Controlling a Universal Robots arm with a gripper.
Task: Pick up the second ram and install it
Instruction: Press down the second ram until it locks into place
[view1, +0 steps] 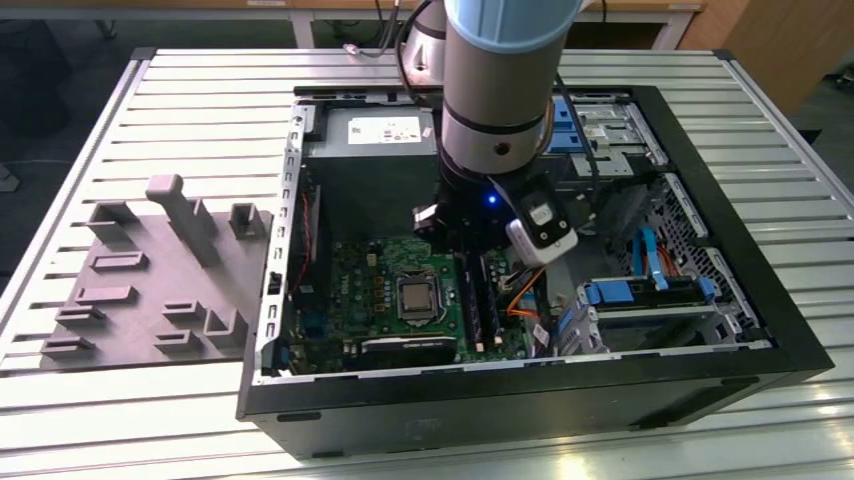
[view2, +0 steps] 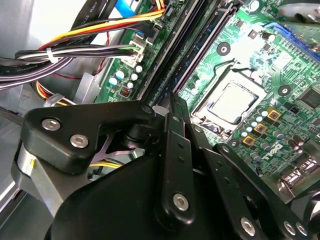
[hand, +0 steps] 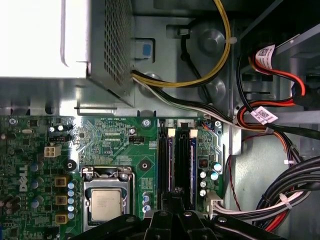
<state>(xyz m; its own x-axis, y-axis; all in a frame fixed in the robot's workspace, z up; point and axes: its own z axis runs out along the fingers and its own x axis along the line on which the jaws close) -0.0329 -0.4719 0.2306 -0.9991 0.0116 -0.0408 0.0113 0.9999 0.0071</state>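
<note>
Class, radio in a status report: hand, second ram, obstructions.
Hand low over the memory slots, beside the processor. Second ram not in its grasp. Cables beside slots, none across.

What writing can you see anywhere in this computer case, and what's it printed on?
Motherboard: a white maker's logo at its edge; remaining print too small.
White cable tag: code marks, too small to read.
Power supply label: too blurred to read.

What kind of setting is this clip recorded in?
Probably a robotics lab or test workbench for PC assembly. An open computer case lies on a slatted metal table, its motherboard exposed, with a grey fixture block beside it and the arm reaching into the case.
</note>
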